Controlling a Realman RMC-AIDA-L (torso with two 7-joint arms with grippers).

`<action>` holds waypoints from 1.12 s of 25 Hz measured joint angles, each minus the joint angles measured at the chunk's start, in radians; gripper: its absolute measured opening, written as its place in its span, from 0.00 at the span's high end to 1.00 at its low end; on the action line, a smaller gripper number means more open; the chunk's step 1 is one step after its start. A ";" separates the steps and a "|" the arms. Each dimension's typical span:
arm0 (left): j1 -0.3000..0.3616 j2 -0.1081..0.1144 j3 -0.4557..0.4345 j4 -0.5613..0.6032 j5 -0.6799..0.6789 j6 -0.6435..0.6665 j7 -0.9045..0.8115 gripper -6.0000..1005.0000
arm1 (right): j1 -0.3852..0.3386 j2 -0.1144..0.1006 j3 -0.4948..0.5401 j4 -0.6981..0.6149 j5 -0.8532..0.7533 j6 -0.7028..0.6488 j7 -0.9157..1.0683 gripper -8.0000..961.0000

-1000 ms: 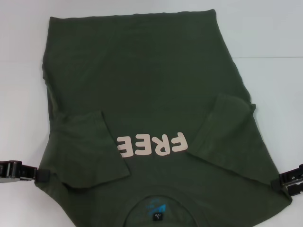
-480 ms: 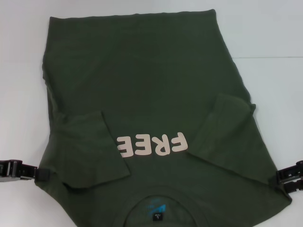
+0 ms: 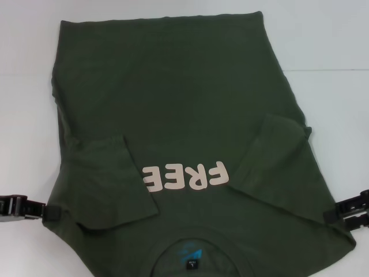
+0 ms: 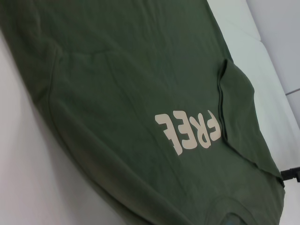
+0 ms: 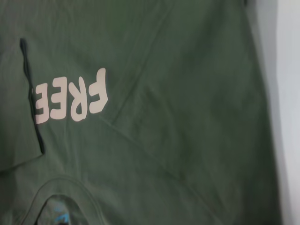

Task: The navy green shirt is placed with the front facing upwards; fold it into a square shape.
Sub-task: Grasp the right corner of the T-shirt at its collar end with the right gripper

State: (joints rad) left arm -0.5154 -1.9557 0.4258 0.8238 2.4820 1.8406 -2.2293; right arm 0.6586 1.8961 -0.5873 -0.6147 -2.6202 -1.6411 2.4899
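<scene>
Left claw: my left claw (image 3: pixel 51 213) sits at about 8 o'clock in the head view, touching the shirt's edge below the folded left sleeve; I cannot tell whether it grips or gapes.
Right claw: my right claw (image 3: pixel 335 216) sits at about 4 o'clock, against the shirt's opposite edge; its state I cannot tell either.
Shirt: the navy green shirt (image 3: pixel 173 98) lies flat, front up, between my claws, collar towards me at 6 o'clock, hem away at 12.
Sleeves: both are folded inward onto the chest, the left one (image 3: pixel 112 179) covering the end of the lettering.
Lettering: pale "FREE" (image 3: pixel 185 175) shows, reading upside down to me.
Neck label: small dark tag (image 3: pixel 191 264) inside the collar.
Worktop: white worktop (image 3: pixel 328 40) under it all.
</scene>
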 joint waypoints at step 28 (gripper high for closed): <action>-0.002 0.000 0.002 0.000 0.000 -0.002 -0.002 0.97 | 0.001 -0.020 -0.094 -0.005 -0.008 -0.024 0.001 0.23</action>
State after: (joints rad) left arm -0.5170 -1.9558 0.4280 0.8237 2.4820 1.8391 -2.2311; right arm 0.6597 1.8760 -0.6817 -0.6197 -2.6278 -1.6650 2.4913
